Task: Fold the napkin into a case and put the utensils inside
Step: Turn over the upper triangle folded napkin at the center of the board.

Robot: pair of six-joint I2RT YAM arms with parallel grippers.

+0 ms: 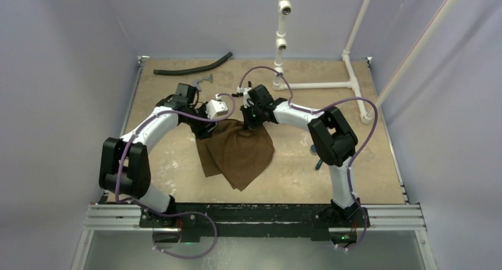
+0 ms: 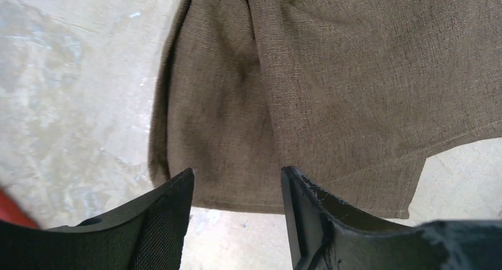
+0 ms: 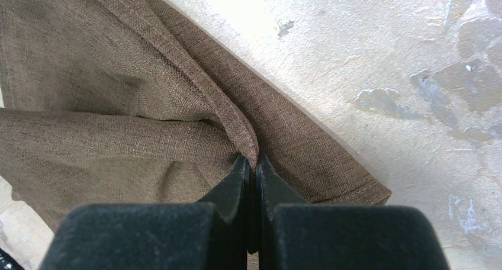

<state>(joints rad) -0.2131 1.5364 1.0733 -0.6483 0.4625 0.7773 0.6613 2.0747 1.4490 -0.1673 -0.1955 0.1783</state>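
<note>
Tan, blotchy tabletop (image 1: 355,157) boxed in by lavender walls. A white PVC pipe frame (image 1: 319,84) stands at the upper right of the top view, and a black hose (image 1: 192,67) lies along the far edge at the upper left. Just below the hose sits a small grey tool (image 1: 204,80), too small to say what it is.

The napkin (image 1: 237,154) is a dark-brown cloth pretty much dead centre of the top view. It's rumpled and partly doubled over. Its top edge is bunched into a peak where the two arms meet, and one corner points toward the bottom of the frame.

The right gripper (image 3: 253,166) is pinched tight on the cloth. In its wrist view the two fingers are pressed together, with a fold of the napkin along its stitched edge caught right at the tips. The fabric fans out to the left of that frame and bare table fills the right.

The left gripper (image 2: 237,217) is a different story. Its jaws stand moderately apart with nothing between them, hanging over the napkin's left edge. In that view the cloth fills the upper part, and table shows at the left and the lower right. There's a red sliver (image 2: 10,211) at the lower-left edge, can't tell what it is.
</note>
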